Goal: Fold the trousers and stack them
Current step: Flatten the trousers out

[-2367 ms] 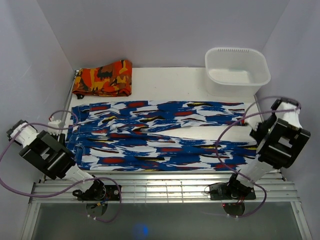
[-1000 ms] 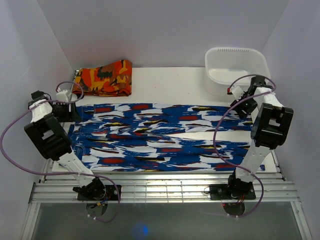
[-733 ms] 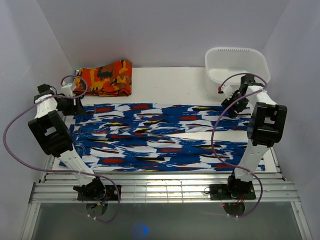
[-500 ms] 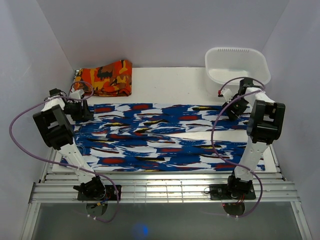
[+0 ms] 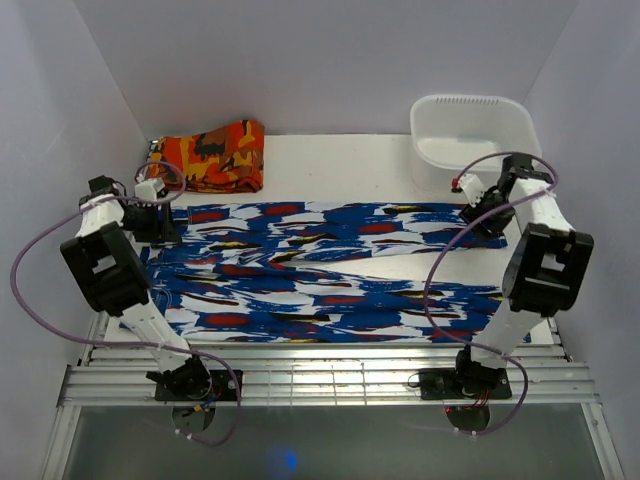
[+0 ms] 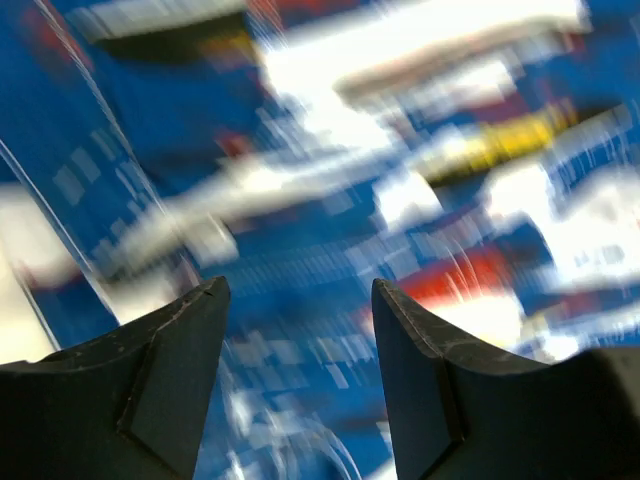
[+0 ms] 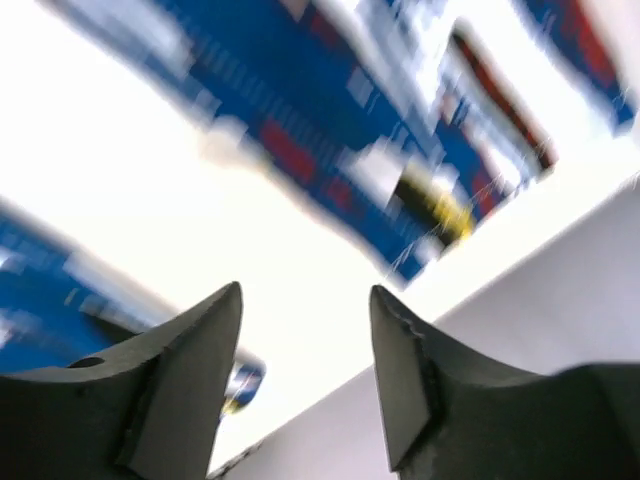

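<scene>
The trousers (image 5: 320, 270) lie spread flat across the table, waist at the left and legs running right, in a blue-and-white streaky print. My left gripper (image 5: 163, 226) is at the far left corner of the waist. In the left wrist view it (image 6: 300, 285) is open, with blurred blue cloth (image 6: 330, 200) right under the jaws. My right gripper (image 5: 487, 214) is at the far right end of the upper leg. In the right wrist view it (image 7: 305, 290) is open over white table, with the leg's hem (image 7: 400, 180) just beyond the fingertips.
A folded orange-red-and-black cloth (image 5: 207, 158) lies at the far left corner. A white plastic tub (image 5: 475, 140) stands at the far right. A metal rail (image 5: 330, 380) runs along the near edge. White walls close in both sides.
</scene>
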Robot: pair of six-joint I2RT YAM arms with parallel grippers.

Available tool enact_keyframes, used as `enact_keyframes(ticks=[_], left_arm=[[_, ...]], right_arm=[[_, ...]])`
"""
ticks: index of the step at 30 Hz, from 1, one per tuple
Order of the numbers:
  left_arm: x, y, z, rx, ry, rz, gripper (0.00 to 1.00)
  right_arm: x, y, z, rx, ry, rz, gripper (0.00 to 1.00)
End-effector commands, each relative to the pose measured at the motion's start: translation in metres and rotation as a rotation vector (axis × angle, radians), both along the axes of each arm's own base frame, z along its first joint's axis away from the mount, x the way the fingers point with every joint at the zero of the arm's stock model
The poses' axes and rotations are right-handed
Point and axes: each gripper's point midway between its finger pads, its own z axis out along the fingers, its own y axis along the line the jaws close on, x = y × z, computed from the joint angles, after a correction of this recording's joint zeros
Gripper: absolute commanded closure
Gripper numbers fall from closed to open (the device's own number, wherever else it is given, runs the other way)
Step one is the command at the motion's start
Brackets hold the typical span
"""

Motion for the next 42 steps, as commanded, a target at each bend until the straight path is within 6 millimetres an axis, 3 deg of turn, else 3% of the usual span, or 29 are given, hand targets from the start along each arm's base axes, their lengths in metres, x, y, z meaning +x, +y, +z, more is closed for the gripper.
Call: enact_keyframes(ticks=[1,2,3,6,10,13,14,16,17,19,21,23,29,32,35,42], left_arm=[[-0.047,-0.017,0.038,0.083,-0.069,-0.144,0.30],[-0.066,-0.026,0.027,0.065,-0.024,-0.157,0.30],[-0.075,-0.028,0.031,0.077,-0.029,-0.164,0.30],[-0.104,-0.042,0.017,0.045,0.027,-0.212,0.34],[-0.127,-0.053,0.000,0.017,0.079,-0.229,0.35],[-0.136,-0.052,-0.019,0.029,0.125,-0.210,0.36],[-0.138,-0.050,-0.025,0.033,0.143,-0.203,0.36],[-0.141,-0.043,-0.038,0.058,0.174,-0.169,0.37],[-0.143,-0.037,-0.044,0.061,0.195,-0.145,0.37],[-0.139,-0.029,-0.051,0.072,0.200,-0.109,0.37],[-0.139,-0.015,-0.057,0.070,0.219,-0.065,0.37],[-0.136,-0.003,-0.059,0.075,0.223,-0.033,0.37],[-0.144,0.031,-0.074,0.090,0.262,0.027,0.38],[-0.141,0.035,-0.075,0.092,0.257,0.022,0.39],[-0.137,0.037,-0.074,0.090,0.250,0.021,0.39],[-0.139,0.037,-0.073,0.099,0.251,0.008,0.38]], right_arm=[[-0.074,0.004,0.016,0.015,0.074,0.108,0.42],[-0.091,0.005,0.009,0.018,0.111,0.121,0.43],[-0.117,0.009,-0.008,0.032,0.182,0.143,0.44],[-0.160,0.017,-0.026,0.053,0.280,0.181,0.48],[-0.174,0.013,-0.050,0.015,0.298,0.181,0.52],[-0.168,0.002,-0.071,-0.034,0.306,0.155,0.54],[-0.153,-0.003,-0.076,-0.055,0.267,0.132,0.54],[-0.141,-0.011,-0.089,-0.080,0.276,0.107,0.54],[-0.122,-0.017,-0.087,-0.096,0.231,0.078,0.54],[-0.109,-0.019,-0.092,-0.090,0.225,0.054,0.51],[-0.094,-0.018,-0.085,-0.067,0.194,0.036,0.48],[-0.094,-0.013,-0.080,-0.040,0.200,0.051,0.41],[-0.100,-0.016,-0.050,0.005,0.177,0.053,0.40],[-0.086,-0.034,-0.036,-0.009,0.153,0.036,0.40],[-0.076,-0.054,-0.038,-0.052,0.163,0.041,0.41],[-0.057,-0.067,-0.038,-0.061,0.130,0.127,0.37]])
